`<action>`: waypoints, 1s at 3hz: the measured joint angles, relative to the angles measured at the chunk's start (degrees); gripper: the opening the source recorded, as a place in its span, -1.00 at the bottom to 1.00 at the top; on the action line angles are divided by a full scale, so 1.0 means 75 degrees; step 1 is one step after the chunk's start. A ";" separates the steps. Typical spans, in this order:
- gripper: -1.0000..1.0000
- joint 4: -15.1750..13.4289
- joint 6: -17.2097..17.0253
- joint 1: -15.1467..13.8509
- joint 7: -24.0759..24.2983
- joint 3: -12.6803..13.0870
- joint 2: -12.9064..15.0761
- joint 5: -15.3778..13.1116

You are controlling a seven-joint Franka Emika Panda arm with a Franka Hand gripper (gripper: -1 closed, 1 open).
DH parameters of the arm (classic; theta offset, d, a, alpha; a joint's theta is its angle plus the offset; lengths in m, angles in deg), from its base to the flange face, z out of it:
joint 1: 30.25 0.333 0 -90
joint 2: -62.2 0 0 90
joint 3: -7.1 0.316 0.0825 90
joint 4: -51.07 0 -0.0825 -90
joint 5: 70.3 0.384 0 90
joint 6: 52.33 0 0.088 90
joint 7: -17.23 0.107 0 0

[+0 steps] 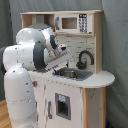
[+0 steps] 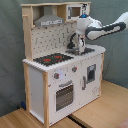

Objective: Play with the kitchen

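Note:
The kitchen (image 1: 95,80) (image 2: 37,85) is a white and light-wood toy unit. In the second exterior view its black stovetop (image 2: 52,59) with red rings, grey hood (image 2: 49,21), oven door (image 2: 64,95) and knobs (image 2: 56,76) show. The microwave (image 1: 70,22) sits on the top shelf. The sink (image 1: 73,74) lies beside the black tap (image 1: 84,59). My gripper (image 1: 66,58) (image 2: 76,44) hangs just over the sink, close to the tap. In the first exterior view my white arm (image 1: 32,50) hides the stovetop.
A grey curtain (image 2: 10,50) hangs behind the kitchen. The unit stands on a light wooden floor (image 2: 105,110). A small white door (image 2: 91,72) sits under the sink. My arm's base (image 1: 20,95) stands away from the kitchen, out of view.

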 joint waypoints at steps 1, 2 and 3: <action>1.00 0.0012 0.0289 0.0001 0.0599 0.0053 0.0409 0.0000; 1.00 -0.0038 0.0160 -0.0003 0.1013 0.0006 0.1037 -0.0009; 1.00 0.0052 0.0169 0.0004 0.0977 0.0019 0.1421 -0.0088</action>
